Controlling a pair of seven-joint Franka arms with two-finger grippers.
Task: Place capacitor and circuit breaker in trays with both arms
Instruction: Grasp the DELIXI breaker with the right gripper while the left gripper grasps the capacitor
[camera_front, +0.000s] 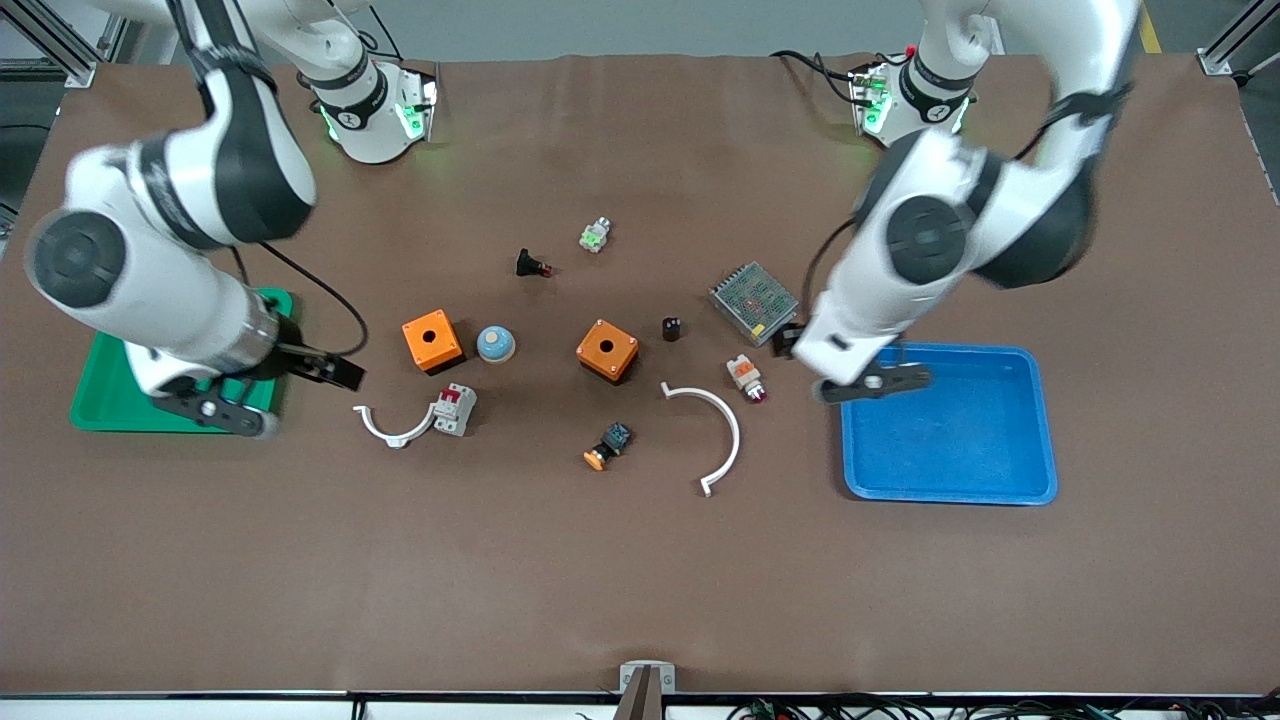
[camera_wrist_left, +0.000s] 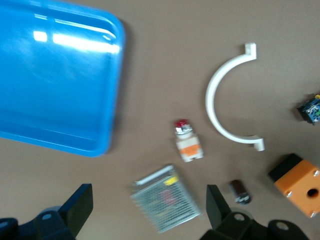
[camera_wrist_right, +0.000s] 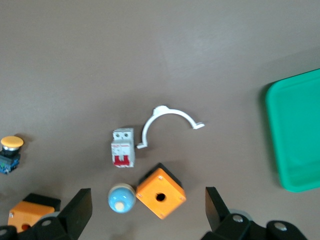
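Hands (camera_wrist_left: 145, 210) (camera_wrist_right: 145, 212) wide open, empty

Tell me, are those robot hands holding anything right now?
No. Both grippers are open and empty: the left gripper near the blue tray, the right gripper near the green tray.

I am holding my right gripper (camera_wrist_right: 145, 212) spread wide above the brown table (camera_wrist_right: 150, 50). The circuit breaker (camera_wrist_right: 123, 147) is lying flat, touching one end of a white curved clip (camera_wrist_right: 167, 116). Between my fingers (camera_wrist_right: 77, 210), an orange box (camera_wrist_right: 161, 192) is sitting just beside a blue dome (camera_wrist_right: 121, 198). A green tray (camera_wrist_right: 295, 140) is showing at the edge.
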